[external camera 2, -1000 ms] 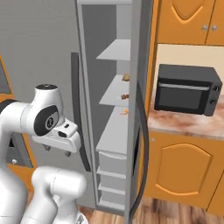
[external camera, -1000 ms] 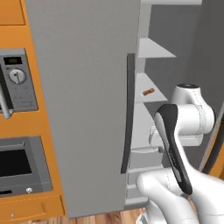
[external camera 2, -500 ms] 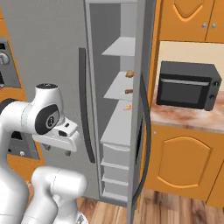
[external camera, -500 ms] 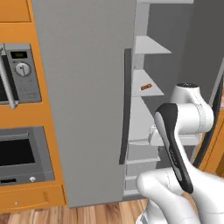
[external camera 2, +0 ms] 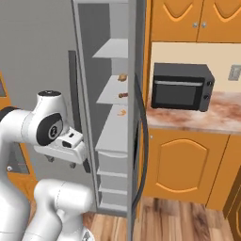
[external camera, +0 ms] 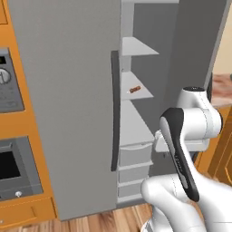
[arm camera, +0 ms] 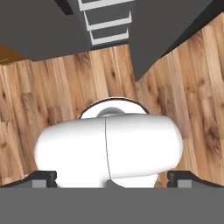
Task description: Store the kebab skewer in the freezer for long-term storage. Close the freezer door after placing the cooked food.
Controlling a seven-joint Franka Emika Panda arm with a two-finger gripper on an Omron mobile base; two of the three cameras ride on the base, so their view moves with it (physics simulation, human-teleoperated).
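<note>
The freezer (external camera: pixel 136 131) (external camera 2: pixel 113 141) stands open, with pale shelves above grey drawers. The kebab skewer (external camera: pixel 135 89) (external camera 2: pixel 123 95), a small reddish-brown piece, lies on the middle shelf. The freezer door (external camera 2: pixel 133 155) is swung wide and shows edge-on in the right base view, its dark handle curving down its front. My gripper (arm camera: pixel 112 178) (external camera 2: pixel 61 161) is open and empty. It hangs folded close to my body, in front of the freezer and well below the skewer's shelf, and points down at the wooden floor.
The fridge's other grey door (external camera: pixel 68 104) is shut, with a dark vertical handle (external camera: pixel 115 111). A small orange food item (external camera 2: pixel 121 112) lies on the shelf below the skewer. A black microwave (external camera 2: pixel 181 87) sits on the counter to the right, and a wall oven (external camera: pixel 9 163) is on the left.
The whole picture has shifted in both base views, so the base has moved in front of the fridge. The arm keeps its folded pose and the gripper stays open.
</note>
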